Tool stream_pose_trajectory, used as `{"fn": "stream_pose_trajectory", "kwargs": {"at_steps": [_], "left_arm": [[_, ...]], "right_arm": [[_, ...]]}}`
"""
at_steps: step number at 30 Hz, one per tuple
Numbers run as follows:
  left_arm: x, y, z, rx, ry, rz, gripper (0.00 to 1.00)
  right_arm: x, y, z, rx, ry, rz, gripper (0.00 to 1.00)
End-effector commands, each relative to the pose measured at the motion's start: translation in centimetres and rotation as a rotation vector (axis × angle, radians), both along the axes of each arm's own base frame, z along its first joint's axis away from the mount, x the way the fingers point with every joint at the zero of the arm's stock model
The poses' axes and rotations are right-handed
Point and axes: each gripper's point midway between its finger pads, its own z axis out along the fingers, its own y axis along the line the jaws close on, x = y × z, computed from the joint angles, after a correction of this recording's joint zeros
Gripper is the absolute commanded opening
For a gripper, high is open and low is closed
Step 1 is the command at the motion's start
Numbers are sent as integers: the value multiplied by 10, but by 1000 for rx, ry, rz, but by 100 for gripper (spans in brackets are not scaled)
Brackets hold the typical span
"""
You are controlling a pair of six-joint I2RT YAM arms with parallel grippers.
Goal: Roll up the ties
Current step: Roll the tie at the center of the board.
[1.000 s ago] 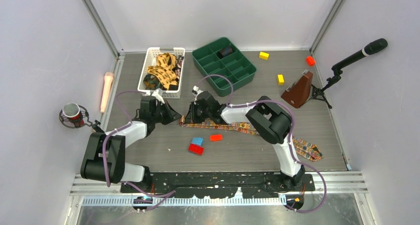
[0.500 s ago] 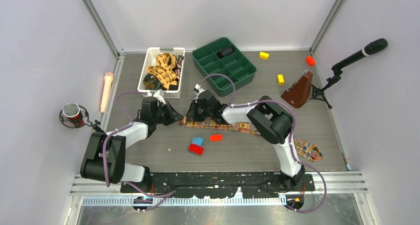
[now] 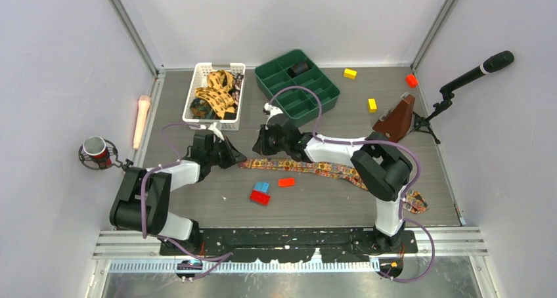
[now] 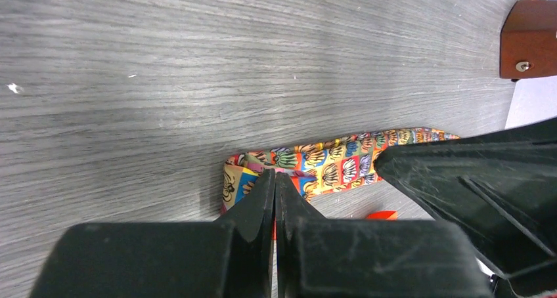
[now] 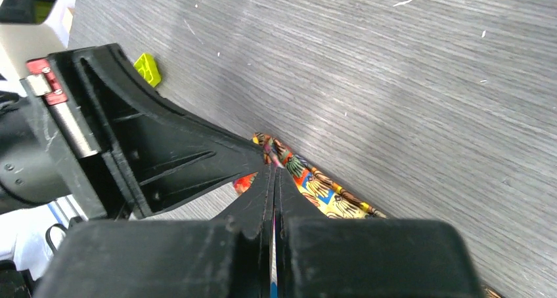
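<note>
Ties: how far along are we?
Done: possibly one, a dark roll in the green tray. In hand: the left gripper pinches the end of the flat tie, unrolled. Left: that tie plus the ties in the white basket.

On the table [image 3: 341,203], the basket [image 3: 203,66] sits at the far left corner with ties [image 3: 215,91] in it. The tray [image 3: 263,75] is just right of it by the far edge, with a roll [image 3: 301,67] in one far compartment. One tie [image 3: 328,169] lies across the middle, running from the centre toward the near right corner. The left gripper [image 3: 238,159] and right gripper [image 3: 257,152] are near its left end. Three blocks [image 3: 262,187] lie just before it. Three other blocks [image 3: 372,104] are scattered between the tray and the far right corner. The metronome [image 3: 396,119] stands before them near the right edge, and a microphone [image 3: 476,73] stands off that edge beside it.
</note>
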Motion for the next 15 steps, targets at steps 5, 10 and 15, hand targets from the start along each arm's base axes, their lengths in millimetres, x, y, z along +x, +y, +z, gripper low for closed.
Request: {"fn": "stream_pose_trajectory", "kwargs": {"at_steps": [5, 10, 15], "left_arm": [[14, -10, 4, -7, -24, 0, 0], [15, -9, 2, -1, -20, 9, 0], [16, -8, 2, 2, -18, 26, 0]], "right_arm": [[-23, 7, 15, 44, 21, 115, 0], [-39, 13, 16, 89, 88, 168, 0], [-49, 18, 15, 127, 153, 188, 0]]}}
